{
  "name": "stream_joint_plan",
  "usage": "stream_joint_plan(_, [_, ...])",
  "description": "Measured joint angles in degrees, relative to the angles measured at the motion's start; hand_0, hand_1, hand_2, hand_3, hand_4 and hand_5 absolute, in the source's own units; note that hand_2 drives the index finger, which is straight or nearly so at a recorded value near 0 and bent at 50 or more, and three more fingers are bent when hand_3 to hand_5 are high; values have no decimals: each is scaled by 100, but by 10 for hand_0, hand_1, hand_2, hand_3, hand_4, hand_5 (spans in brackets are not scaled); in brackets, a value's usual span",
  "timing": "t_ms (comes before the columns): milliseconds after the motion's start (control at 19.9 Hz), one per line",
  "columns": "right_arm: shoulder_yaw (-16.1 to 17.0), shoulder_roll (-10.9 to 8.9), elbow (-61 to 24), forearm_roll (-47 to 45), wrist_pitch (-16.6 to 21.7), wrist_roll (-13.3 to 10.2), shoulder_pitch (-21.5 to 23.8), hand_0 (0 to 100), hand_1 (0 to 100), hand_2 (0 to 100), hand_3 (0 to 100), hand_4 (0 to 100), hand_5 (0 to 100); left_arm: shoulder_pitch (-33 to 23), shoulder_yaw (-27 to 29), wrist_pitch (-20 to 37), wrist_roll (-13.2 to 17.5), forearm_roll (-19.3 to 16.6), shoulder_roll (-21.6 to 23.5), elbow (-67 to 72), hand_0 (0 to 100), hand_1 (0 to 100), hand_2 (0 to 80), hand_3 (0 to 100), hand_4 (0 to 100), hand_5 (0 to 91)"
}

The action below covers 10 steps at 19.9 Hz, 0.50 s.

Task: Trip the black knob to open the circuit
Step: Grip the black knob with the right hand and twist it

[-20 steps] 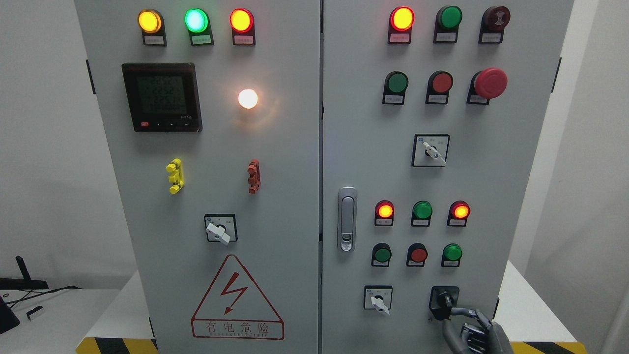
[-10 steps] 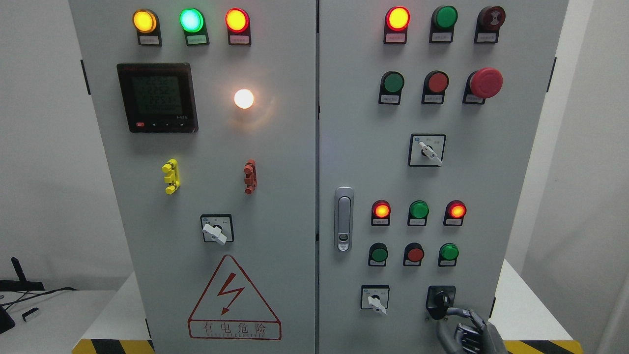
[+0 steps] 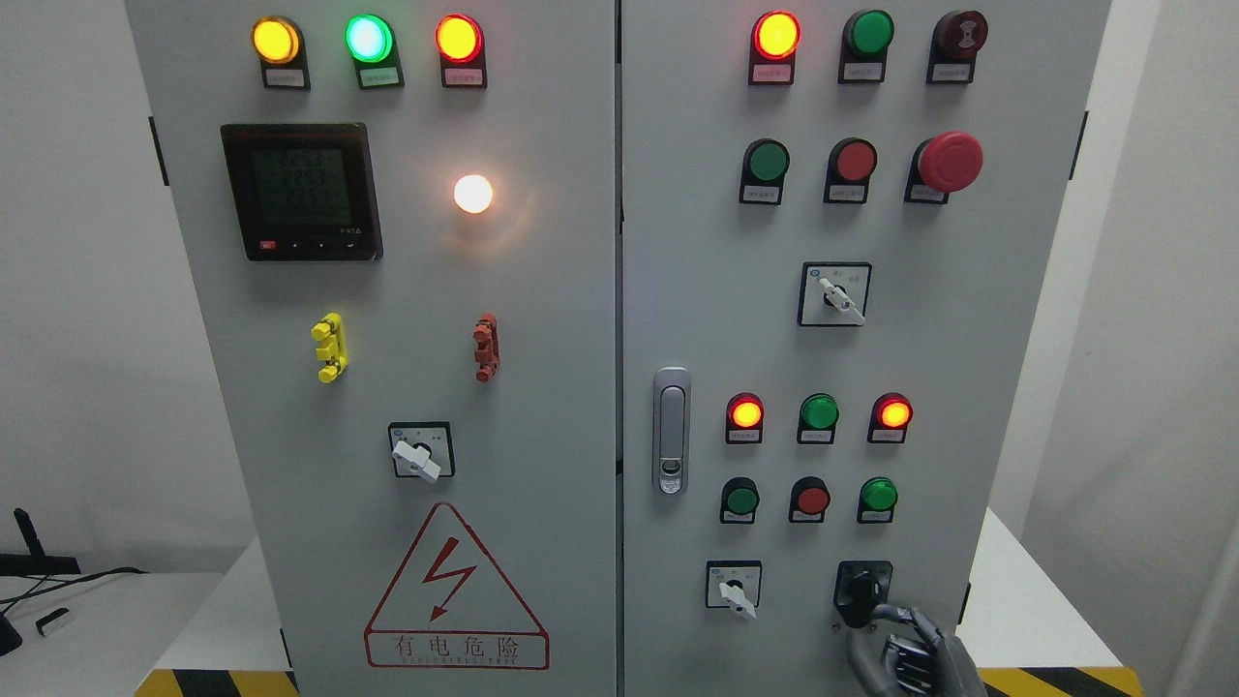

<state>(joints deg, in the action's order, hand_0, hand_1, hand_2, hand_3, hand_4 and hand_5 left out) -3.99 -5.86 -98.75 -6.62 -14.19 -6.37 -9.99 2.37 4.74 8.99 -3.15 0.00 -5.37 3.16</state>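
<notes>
The right robot hand (image 3: pixel 905 651) comes up from the bottom edge at the lower right of the cabinet, and its dark grey fingers (image 3: pixel 895 614) reach up and to the left onto the black knob (image 3: pixel 861 588), which sits on a black square plate at the very bottom of the right-hand door. The fingers appear to be curled against the knob's lower right side, touching it; whether they pinch it from both sides or only press on one flank cannot be made out, since the knob and the fingers are both dark and merge together. The step in hand looks to be the grasp itself, just ahead of the turn. The next move would call for a firm hold on the knob's handle and then a twist of the wrist to trip it, with the hand kept square to the door so the fingers do not slip off. Just to the left of the robot hand is a white selector switch (image 3: pixel 734 587), which should be left alone, and above the hand stand three small push buttons, the nearest a green button (image 3: pixel 878 496). Most of the palm and the whole wrist are cut off by the lower edge, the knob's pointer position is hard to read, and the left robot hand does not show anywhere.
</notes>
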Motion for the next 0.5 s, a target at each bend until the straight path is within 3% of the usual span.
stream_joint_plan(502, [-63, 59, -6, 3, -11, 0, -29, 516, 802, 412, 1000, 1000, 917, 0, 0, 0, -1, 0, 0, 0, 120, 389, 0, 0, 0, 0])
